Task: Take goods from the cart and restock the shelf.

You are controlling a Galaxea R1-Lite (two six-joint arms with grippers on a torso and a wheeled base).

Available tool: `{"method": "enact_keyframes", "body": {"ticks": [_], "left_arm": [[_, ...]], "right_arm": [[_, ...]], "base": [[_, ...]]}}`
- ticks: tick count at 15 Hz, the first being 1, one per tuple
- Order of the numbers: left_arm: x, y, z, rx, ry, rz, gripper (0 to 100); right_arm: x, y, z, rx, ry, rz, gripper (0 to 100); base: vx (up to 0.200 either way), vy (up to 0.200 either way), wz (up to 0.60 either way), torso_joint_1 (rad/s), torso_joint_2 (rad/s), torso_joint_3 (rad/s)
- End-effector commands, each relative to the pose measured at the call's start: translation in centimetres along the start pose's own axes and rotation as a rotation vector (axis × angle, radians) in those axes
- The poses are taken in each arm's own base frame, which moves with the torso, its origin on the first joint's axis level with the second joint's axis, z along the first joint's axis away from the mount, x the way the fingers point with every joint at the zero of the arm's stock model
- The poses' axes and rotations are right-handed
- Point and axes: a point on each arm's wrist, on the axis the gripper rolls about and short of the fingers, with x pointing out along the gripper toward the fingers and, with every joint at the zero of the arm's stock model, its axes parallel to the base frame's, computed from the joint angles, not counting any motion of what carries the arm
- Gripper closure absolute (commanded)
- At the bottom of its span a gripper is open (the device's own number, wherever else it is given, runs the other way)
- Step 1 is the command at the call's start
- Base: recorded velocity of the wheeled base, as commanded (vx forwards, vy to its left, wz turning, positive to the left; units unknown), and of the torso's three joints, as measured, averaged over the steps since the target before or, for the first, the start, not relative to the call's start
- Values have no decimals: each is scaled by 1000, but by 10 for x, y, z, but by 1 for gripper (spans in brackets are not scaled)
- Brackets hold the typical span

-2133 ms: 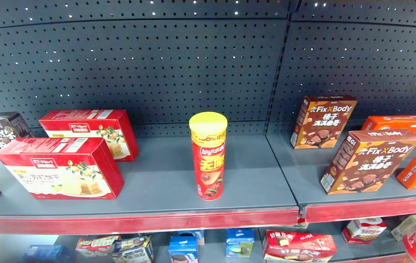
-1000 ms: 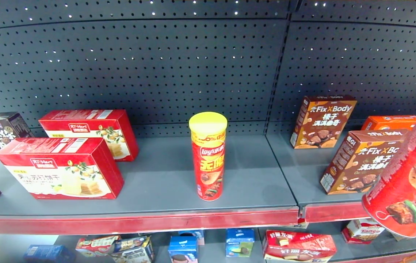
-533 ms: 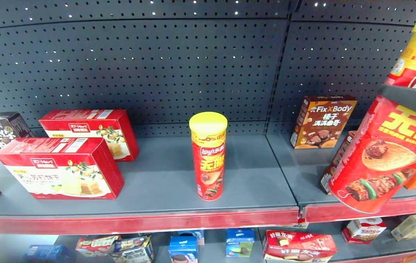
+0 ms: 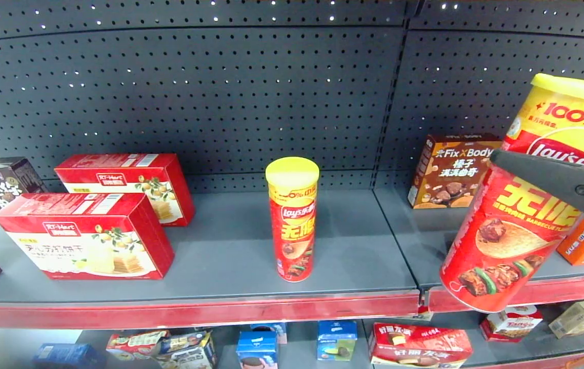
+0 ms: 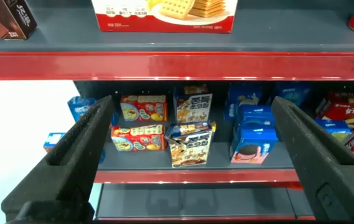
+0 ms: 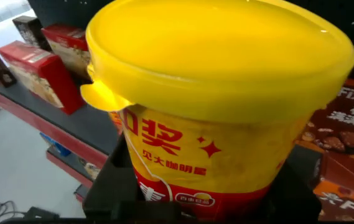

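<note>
- The right tool (image 6: 204, 196) pinches the held chip can (image 4: 522, 205) just under its yellow lid, one black finger (image 4: 553, 179) lying across the label.
- The held chip can hangs tilted in the air in front of the right bay, with its base before the shelf's red front edge (image 4: 194, 310) and its lid leaning up and to the right.
- It blocks much of the right bay and overlaps the orange box (image 4: 579, 248).
- The left tool (image 5: 189, 149) hangs lower, with its fingers spread wide and nothing between them. It faces the lower shelf (image 5: 195, 176) with its small snack boxes (image 5: 192, 144).
- On the shelf's middle bay a standing chip can (image 4: 292, 220) is upright near the front, well apart from its neighbours.
- To its left a red cracker box (image 4: 86, 236) sits near the edge, with a second red cracker box (image 4: 127, 187) behind it.
- Farther back on the right, a brown cookie box (image 4: 453, 169) stands near the dark pegboard panel (image 4: 220, 102).
</note>
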Motion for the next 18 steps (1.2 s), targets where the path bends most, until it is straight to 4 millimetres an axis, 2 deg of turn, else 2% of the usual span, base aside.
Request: {"method": "enact_keyframes", "body": {"ticks": [1,3,6,12,16,18], "left_arm": [[0,0,0,0,4,0,0],[0,0,0,0,4,0,0],[0,0,0,0,4,0,0],[0,0,0,0,4,0,0],[0,0,0,0,4,0,0],[0,0,0,0,4,0,0]], "right_arm": [[-1,3,-7,-32,32,-170,100],[-8,8,-10,-31,34,-144,100],[-9,8,-17,-34,53,-130,100],[-3,8,-26,20,84,-116,100],[22,4,-34,50,76,-123,100],[46,-6,-49,38,96,-108,100]], "base": [[0,0,0,0,0,0],[0,0,0,0,0,0],[0,0,600,-2,4,4],[0,0,0,0,0,0],[0,0,0,0,0,0],[0,0,0,0,0,0]]}}
